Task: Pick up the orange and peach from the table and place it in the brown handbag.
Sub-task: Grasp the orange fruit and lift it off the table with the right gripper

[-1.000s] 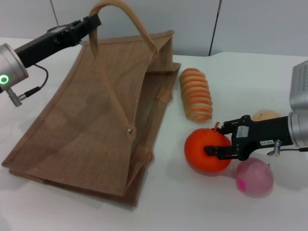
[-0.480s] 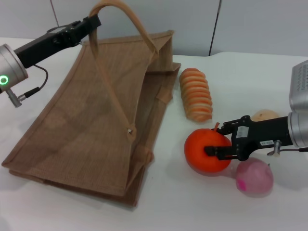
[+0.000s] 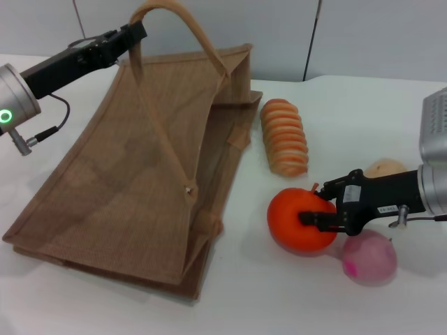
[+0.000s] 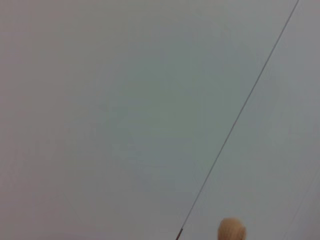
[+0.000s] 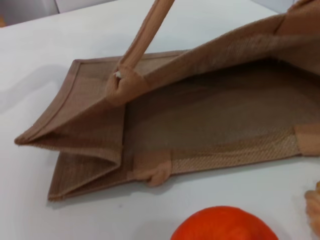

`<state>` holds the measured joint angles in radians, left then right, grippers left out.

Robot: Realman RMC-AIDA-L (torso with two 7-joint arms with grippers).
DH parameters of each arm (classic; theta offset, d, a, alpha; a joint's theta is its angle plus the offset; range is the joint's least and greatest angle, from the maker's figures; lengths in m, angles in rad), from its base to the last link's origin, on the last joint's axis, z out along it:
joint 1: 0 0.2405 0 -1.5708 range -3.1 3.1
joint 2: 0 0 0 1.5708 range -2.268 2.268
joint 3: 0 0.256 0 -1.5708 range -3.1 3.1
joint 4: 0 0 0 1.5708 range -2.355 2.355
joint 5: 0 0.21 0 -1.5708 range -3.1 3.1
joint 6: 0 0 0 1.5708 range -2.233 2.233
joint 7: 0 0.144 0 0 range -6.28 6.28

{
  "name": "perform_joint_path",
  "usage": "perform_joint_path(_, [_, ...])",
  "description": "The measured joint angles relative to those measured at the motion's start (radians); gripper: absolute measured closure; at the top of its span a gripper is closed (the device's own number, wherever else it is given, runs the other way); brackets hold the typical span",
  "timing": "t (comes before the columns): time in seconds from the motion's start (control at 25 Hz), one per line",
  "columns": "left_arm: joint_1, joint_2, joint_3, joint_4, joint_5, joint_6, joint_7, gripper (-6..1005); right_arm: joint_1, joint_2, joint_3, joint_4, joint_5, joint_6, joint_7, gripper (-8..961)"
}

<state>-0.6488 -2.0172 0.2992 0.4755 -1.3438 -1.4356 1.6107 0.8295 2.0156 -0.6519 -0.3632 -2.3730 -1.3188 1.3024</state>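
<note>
Head view: we see the right gripper (image 3: 312, 211) closing on the orange (image 3: 300, 219) on the table (image 3: 349, 105), the peach (image 3: 369, 257) just beside it. The brown handbag (image 3: 133, 181) lies across from its fingertips, mouth open. The left gripper (image 3: 137, 32) is closed on the bag's handle (image 3: 174, 14), raised.

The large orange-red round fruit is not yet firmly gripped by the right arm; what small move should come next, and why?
Probably closing the fingers further to grip the fruit. The right end effector is still closing on the large orange-red round fruit, which rests on the white table close to the pale pink round fruit. The left end effector holds up a handle of the tan-brown woven handbag, its mouth facing the fruit.
</note>
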Motion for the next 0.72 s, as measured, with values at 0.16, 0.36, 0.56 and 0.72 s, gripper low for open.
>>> perform_joint_path(0.16, [0.000, 0.000, 0.000, 0.000, 0.000, 0.000, 0.000, 880, 0.000, 0.000, -0.020, -0.002, 0.000, 0.001, 0.000, 554])
perform_joint_path(0.36, [0.000, 0.000, 0.000, 0.000, 0.000, -0.001, 0.000, 880, -0.004, 0.000, -0.022, -0.002, 0.003, 0.005, -0.002, 598])
perform_joint_path(0.56, [0.000, 0.000, 0.000, 0.003, 0.000, -0.004, -0.002, 880, -0.006, 0.000, -0.015, -0.005, 0.006, 0.006, -0.002, 620])
perform_joint_path(0.72, [0.002, 0.001, -0.007, 0.006, 0.000, -0.018, -0.004, 880, -0.006, -0.001, -0.011, -0.005, 0.009, -0.001, -0.001, 638])
